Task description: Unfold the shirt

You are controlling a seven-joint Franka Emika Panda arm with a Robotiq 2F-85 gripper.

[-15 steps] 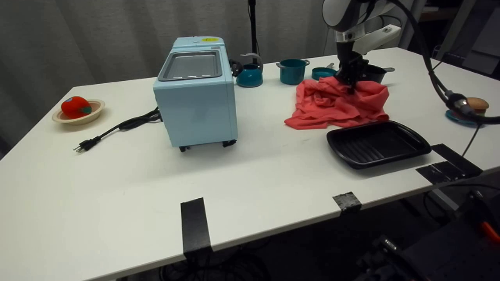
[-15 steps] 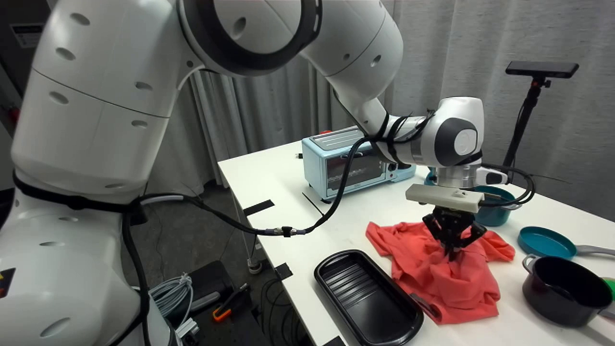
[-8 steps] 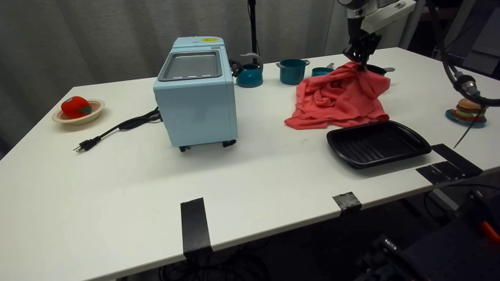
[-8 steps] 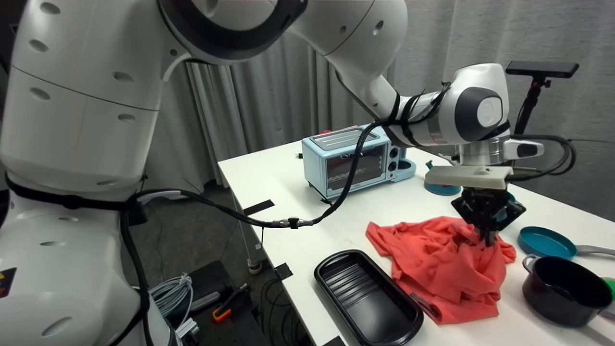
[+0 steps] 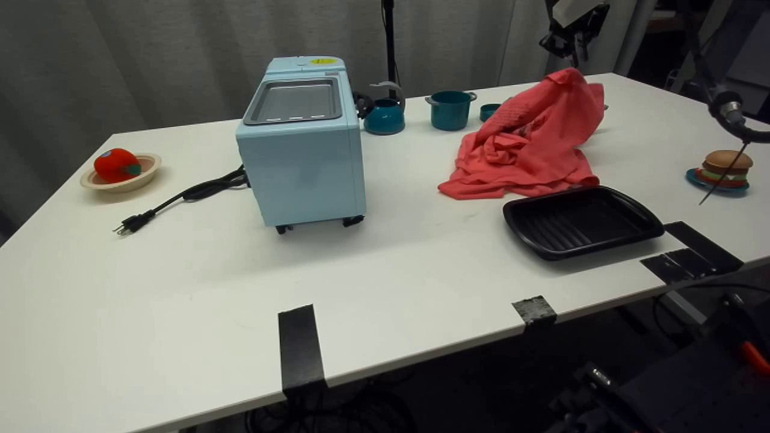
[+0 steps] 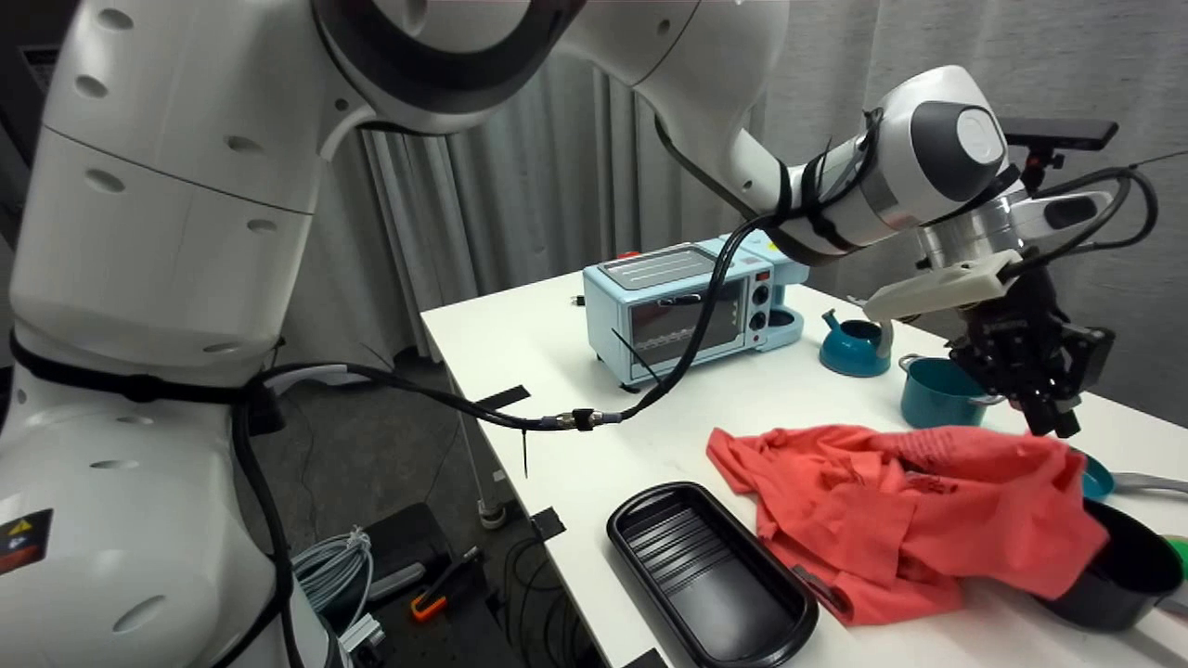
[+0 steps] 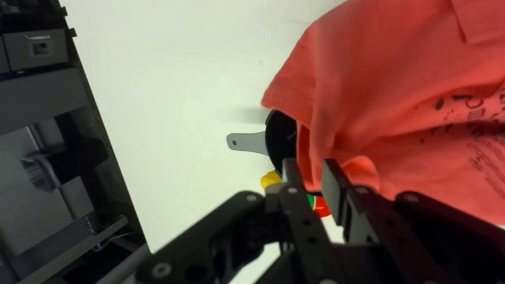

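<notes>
The wrinkled coral-red fabric shirt has been partly lifted off the white tabletop, part-hiding a round black pot, and released by the parted end effector.

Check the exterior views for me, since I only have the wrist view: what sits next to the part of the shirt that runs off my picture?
Observer: A black tray sits close beside the shirt there; I can't tell whether they touch.
Operator: My jaws stand slightly apart. Is the shirt near them lying flat?
Observer: No. In an exterior view it rises off the table to a peak just below the jaws.
Operator: Any cookware that I can't see at all?
Observer: Yes. In both exterior views a teal pot stands upright, with a kettle beside it but apart from it.
</notes>
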